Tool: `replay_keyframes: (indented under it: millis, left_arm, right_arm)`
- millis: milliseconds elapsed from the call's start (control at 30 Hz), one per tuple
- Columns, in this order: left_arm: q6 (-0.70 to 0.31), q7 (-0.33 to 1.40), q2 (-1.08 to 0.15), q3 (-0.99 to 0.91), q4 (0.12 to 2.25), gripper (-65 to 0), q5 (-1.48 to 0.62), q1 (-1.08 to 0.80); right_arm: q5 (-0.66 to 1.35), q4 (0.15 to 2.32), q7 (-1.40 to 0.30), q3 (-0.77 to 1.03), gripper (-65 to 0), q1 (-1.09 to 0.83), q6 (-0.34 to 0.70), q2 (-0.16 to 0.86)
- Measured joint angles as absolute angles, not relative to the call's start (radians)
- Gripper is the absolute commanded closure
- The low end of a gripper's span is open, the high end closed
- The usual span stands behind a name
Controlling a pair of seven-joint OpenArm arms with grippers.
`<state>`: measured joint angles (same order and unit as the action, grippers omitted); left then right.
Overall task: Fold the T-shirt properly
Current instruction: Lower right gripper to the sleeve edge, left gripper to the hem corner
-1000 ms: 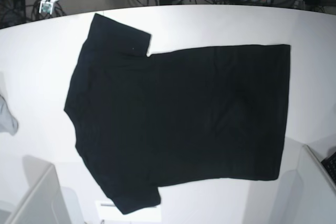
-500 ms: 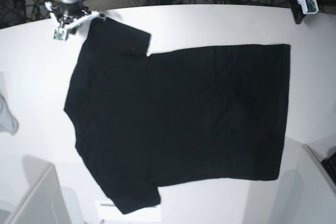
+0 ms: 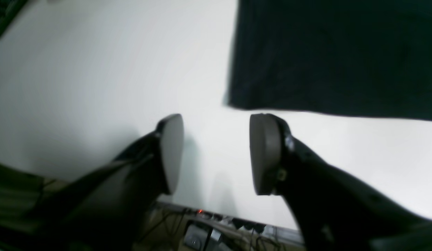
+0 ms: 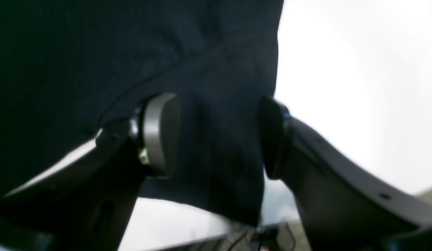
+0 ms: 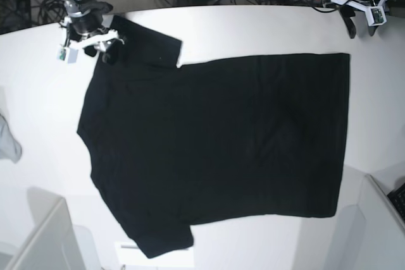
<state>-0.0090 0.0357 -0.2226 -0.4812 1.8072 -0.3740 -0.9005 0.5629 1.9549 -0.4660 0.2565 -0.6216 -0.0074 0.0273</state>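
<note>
black T-shirt [image 5: 215, 150] flat on white table [image 5: 38, 93], my right gripper [image 4: 219, 136] spread wide over its sleeve, my left gripper [image 3: 216, 153] agape near hem corner, touching nothing

- My base view is evenly bright, and the white table [image 5: 253, 30] bows at the edges.
- Both wrist views look soft and smeared.
</note>
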Motion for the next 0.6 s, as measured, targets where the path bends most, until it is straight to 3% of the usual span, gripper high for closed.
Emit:
replay_keyframes:
  millis: [200, 400, 600]
  left_arm:
    - [-0.211, 0.037, -0.215, -0.549, 1.751, -32.9, -0.538, -0.881]
    - [-0.257, 0.042, -0.224, -0.644, 1.736, -32.9, -0.631, -0.887]
    - [-0.326, 0.268, -0.215, -0.712, 1.736, -32.3, -0.627, -0.82]
  right_arm:
    - [0.625, 1.887, -0.472, 0.258, -38.3, -0.613, -0.012, 0.071]
    - [0.628, 1.825, -0.466, 0.258, -38.0, -0.591, -0.008, 0.068]
    - [0.629, 1.788, -0.456, 0.257, -37.8, -0.588, -0.011, 0.068]
